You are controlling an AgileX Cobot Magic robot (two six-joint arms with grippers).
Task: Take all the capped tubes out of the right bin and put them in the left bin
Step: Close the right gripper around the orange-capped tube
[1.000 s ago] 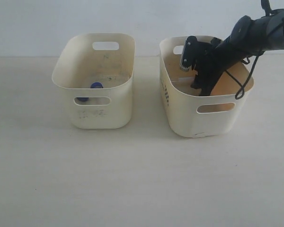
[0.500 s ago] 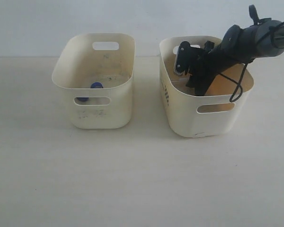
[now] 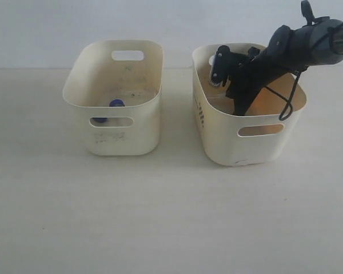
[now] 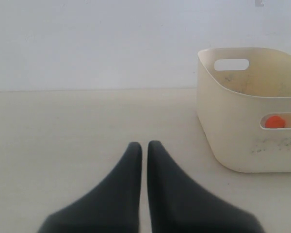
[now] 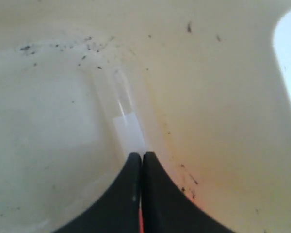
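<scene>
Right end effector (image 5: 139,155) just snapped together | tips pressed tight at clear tube (image 5: 120,104) in right bin (image 3: 257,149), to lift it | hold: I cannot tell

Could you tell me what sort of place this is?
Probably a robotics lab bench: a pale table against a blank wall, a left bin, and a robot arm reaching into the right bin for a clear tube.

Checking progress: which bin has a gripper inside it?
The right bin, with dark marks on its side wall; the right gripper reaches into it. The smudged left bin has none.
</scene>
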